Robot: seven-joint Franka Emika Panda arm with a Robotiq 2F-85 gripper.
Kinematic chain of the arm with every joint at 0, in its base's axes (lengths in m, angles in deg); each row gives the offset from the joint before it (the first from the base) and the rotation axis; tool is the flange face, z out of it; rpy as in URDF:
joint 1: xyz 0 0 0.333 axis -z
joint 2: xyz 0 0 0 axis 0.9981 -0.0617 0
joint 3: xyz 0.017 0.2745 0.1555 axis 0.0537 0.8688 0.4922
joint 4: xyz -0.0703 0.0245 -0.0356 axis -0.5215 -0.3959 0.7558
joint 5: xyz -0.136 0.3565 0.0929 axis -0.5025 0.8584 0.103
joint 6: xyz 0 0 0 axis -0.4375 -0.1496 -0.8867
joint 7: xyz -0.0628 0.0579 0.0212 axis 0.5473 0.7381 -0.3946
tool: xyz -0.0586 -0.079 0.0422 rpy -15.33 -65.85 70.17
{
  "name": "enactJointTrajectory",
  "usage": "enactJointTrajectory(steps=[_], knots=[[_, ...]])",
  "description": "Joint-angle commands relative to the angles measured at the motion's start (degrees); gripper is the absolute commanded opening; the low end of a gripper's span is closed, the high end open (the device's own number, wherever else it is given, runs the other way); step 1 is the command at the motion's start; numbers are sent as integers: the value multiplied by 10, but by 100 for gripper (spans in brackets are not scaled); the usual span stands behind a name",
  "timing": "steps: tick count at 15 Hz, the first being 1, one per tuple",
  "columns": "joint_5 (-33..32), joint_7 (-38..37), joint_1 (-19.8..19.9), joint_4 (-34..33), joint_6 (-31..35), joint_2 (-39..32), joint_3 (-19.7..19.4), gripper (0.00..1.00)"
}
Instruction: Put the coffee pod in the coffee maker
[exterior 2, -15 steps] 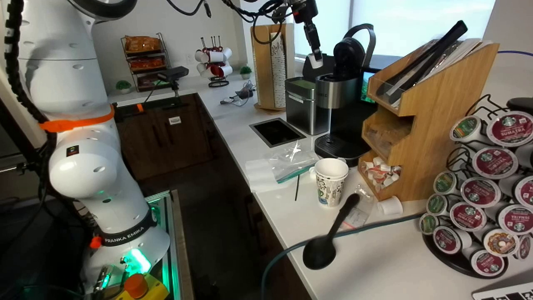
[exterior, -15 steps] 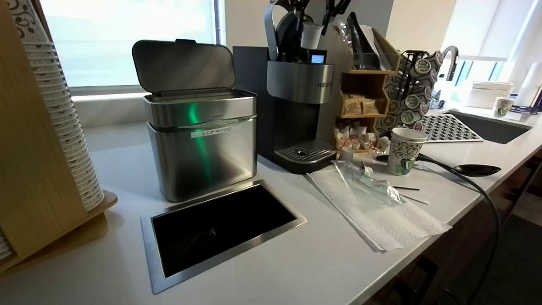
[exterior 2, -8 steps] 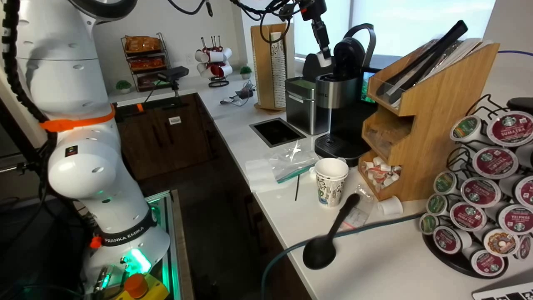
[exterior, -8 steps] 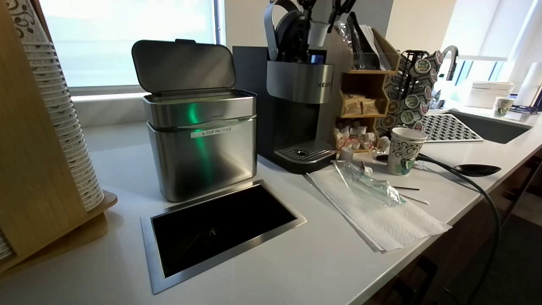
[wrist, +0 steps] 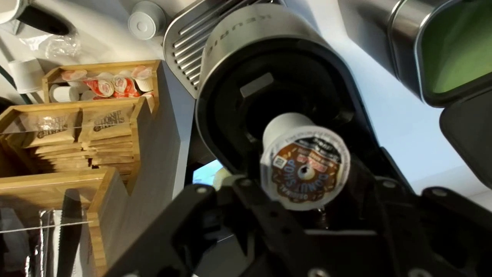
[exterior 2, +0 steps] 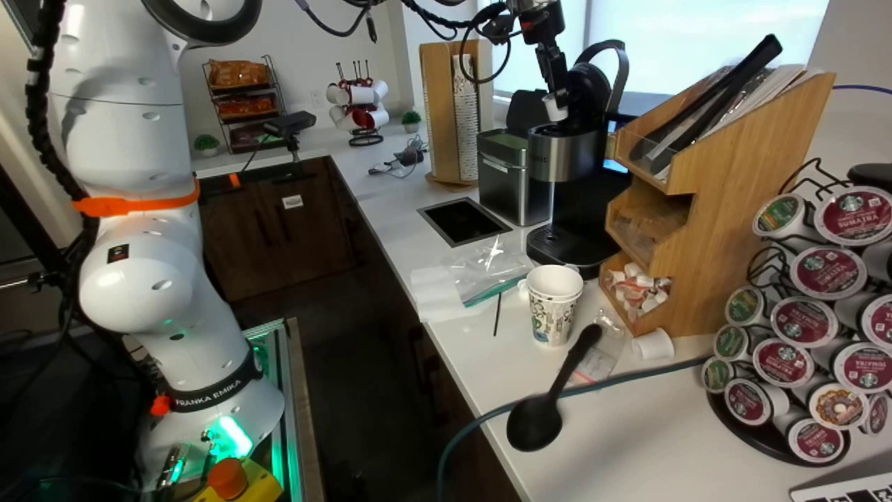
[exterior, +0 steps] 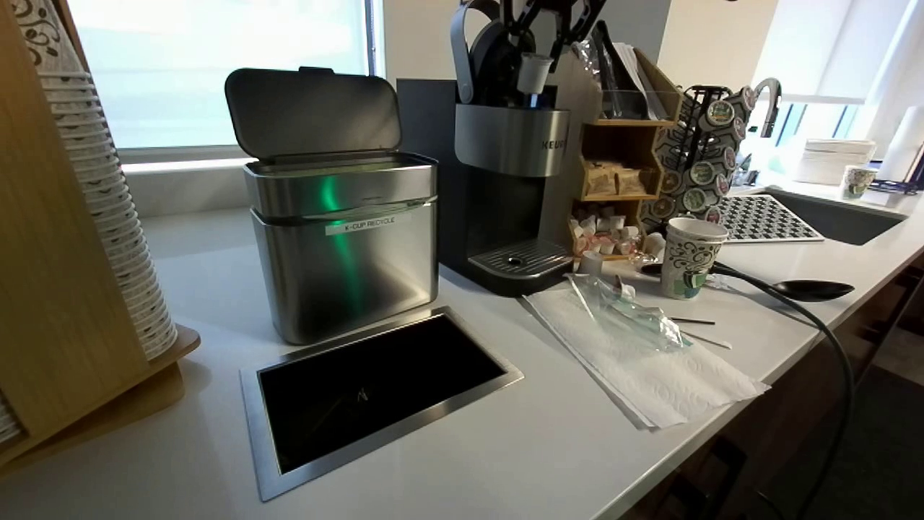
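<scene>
- I saw the gripper (exterior 2: pixel 560 96) clamped on a tilted pod (wrist: pixel 305 165) above the coffee maker (exterior: pixel 509 141).
- Judged: slant could jam its base going in, twisting it loose.

White arm (exterior 2: pixel 143 237) tall on its base (exterior 2: pixel 185 432), end effector (exterior 2: pixel 558 96) high and tip-down, fingers (exterior 2: pixel 550 66) in a pinch.

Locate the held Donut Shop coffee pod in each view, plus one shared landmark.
In an exterior view: coffee pod near the top, right of centre.
In an exterior view: coffee pod above and right of centre.
Wrist view: coffee pod right of centre, slightly below mid-height.
Shared landmark: Keurig coffee maker.
</scene>
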Motion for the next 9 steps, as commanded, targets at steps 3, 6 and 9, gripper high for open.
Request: enactJointTrajectory(steps=[3, 6, 9], knots=[[42, 39, 0, -58, -23, -47, -5, 28], [56, 32, -6, -59, -48, -45, -5, 28], [53, 10, -12, -48, -70, -32, -8, 28]])
